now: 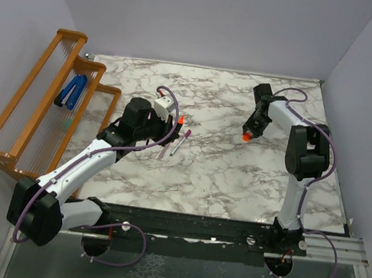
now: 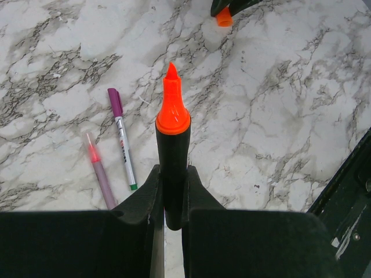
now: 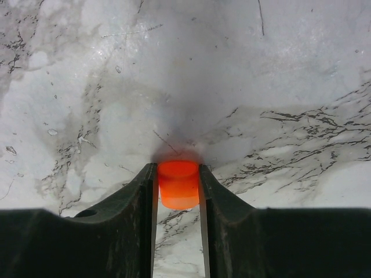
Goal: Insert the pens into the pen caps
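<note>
— Is there any writing you can read here?

— None. You get one spot of print only: small red and dark marks on the barrel of the white pen (image 2: 124, 152), just below its purple cap (image 2: 115, 102). They are too small and blurred for you to make out a single letter.

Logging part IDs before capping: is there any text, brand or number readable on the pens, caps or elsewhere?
No text can be read in any view.
White pen: small red and dark print on the barrel, too blurred to read.
Black marker in the left fingers, orange cap in the right fingers: no marking visible.
</note>
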